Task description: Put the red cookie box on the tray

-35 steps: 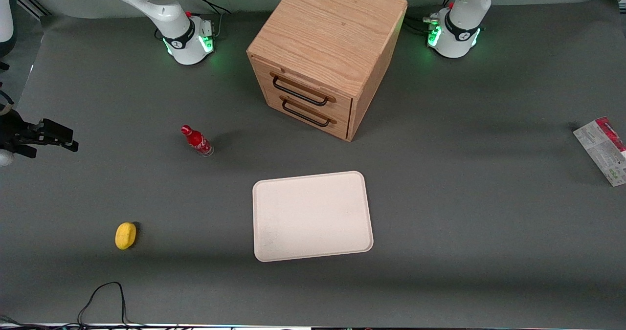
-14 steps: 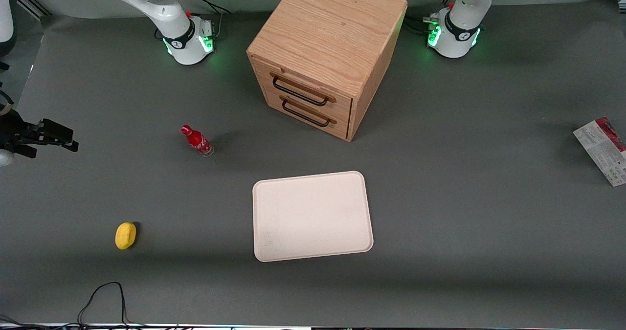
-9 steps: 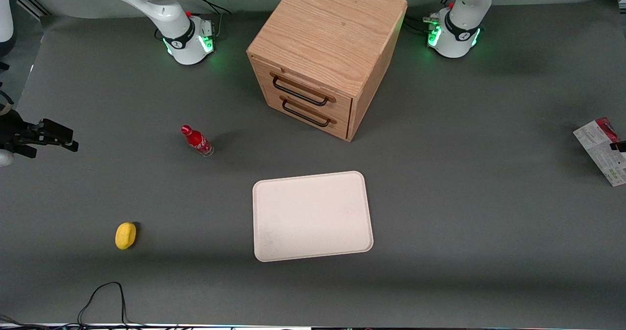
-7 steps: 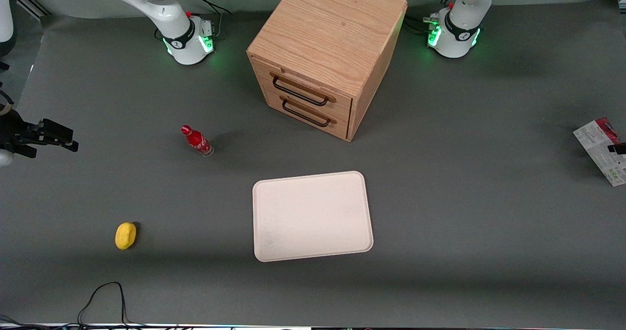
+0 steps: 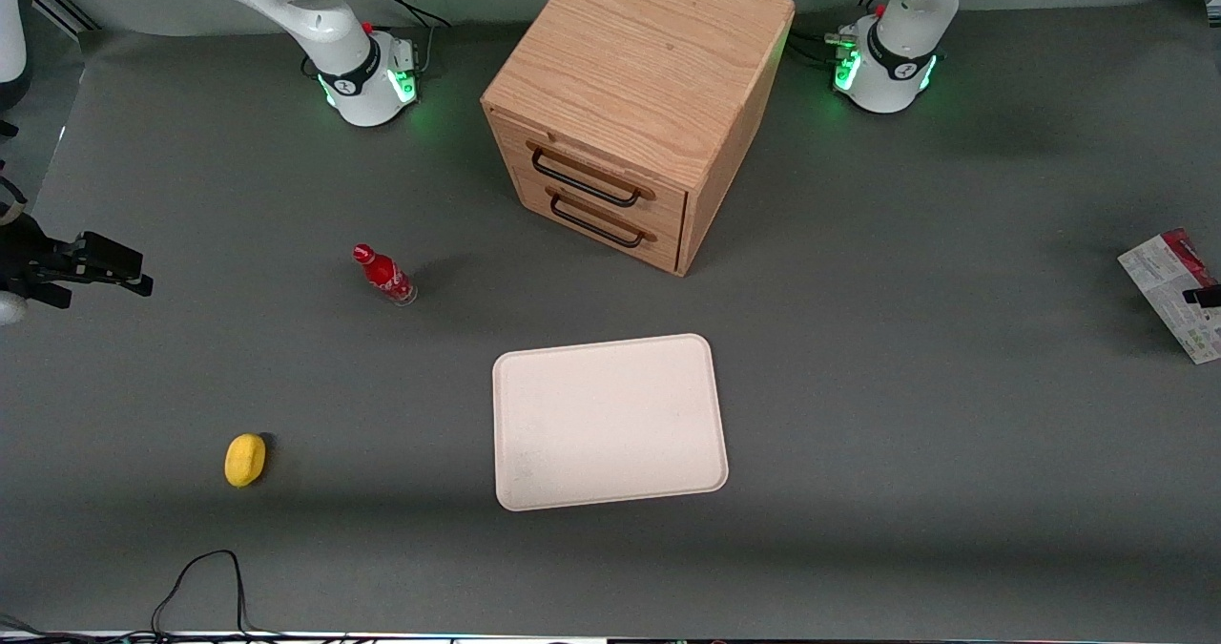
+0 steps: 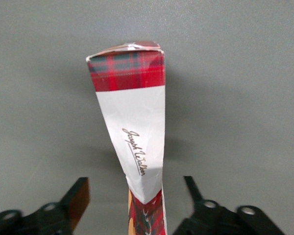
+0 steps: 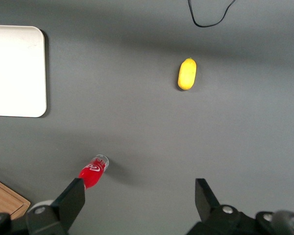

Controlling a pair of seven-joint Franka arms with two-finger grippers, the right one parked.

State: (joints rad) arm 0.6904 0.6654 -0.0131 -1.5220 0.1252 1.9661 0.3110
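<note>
Front view, red cookie box [image 5: 1171,291] on the table at the working arm's end, well apart from the tray [image 5: 609,422], left wrist view, gripper [image 6: 135,208] above box, fingers [image 6: 77,195] spread wide, box between them untouched

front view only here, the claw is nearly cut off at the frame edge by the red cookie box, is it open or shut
observer: open. The left wrist view shows the claw with its two fingers spread wide.
operator: is it touching the box
observer: no. The red cookie box sits between the fingers with a clear gap on each side.
operator: which face is toward the claw
observer: a narrow one, white with script lettering and red tartan at both ends.
</note>
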